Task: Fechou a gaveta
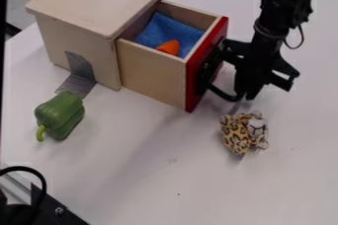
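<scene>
The gripper (245,91) hangs pointing down just right of the drawer's red front, close to the black handle (214,78); whether it touches the handle I cannot tell. The wooden drawer (153,73) stands pulled out from its box (82,26), toward the right. Inside the drawer lie a blue cloth (168,32) and an orange object (170,47), partly hidden by the drawer's near side wall.
On the white table (151,169), a green toy pepper (61,114) lies left of the drawer, in front of the box. A leopard-print plush toy (235,133) is just below the gripper. Grey tape (79,76) runs from the box onto the table. Black equipment (39,209) occupies the lower left corner.
</scene>
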